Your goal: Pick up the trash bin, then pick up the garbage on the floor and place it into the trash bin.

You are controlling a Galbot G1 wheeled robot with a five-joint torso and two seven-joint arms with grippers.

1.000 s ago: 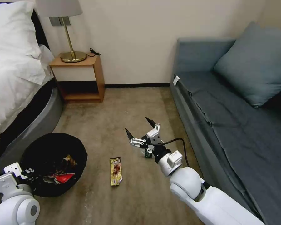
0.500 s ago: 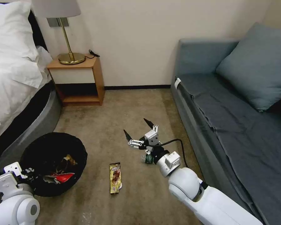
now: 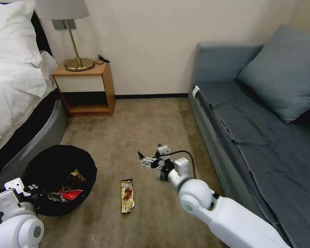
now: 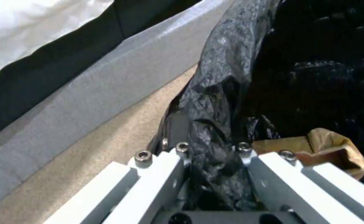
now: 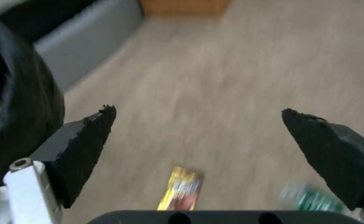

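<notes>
Right gripper (image 3: pixel 148 159) moves down fast, jaws spread wide, still well above the floor; we judge it is lining up a grasp. Left gripper (image 4: pixel 215 155) pinches the bin (image 3: pixel 58 179) by its bag-lined near rim, at near left, presumably to keep the mouth open for drops. Red packet (image 3: pixel 67 195) and tan paper (image 4: pixel 327 149) lie inside. Wrapper (image 3: pixel 127 195) lies flat between bin and bottle, long axis near-to-far. Bottle's axis: cannot tell.

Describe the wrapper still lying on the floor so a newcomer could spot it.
Start at the trash bin beside the bed. On the bare carpet between it and the right end effector lies the wrapper: flat, long, brown-yellow, unlike the green-labelled bottle.
</notes>
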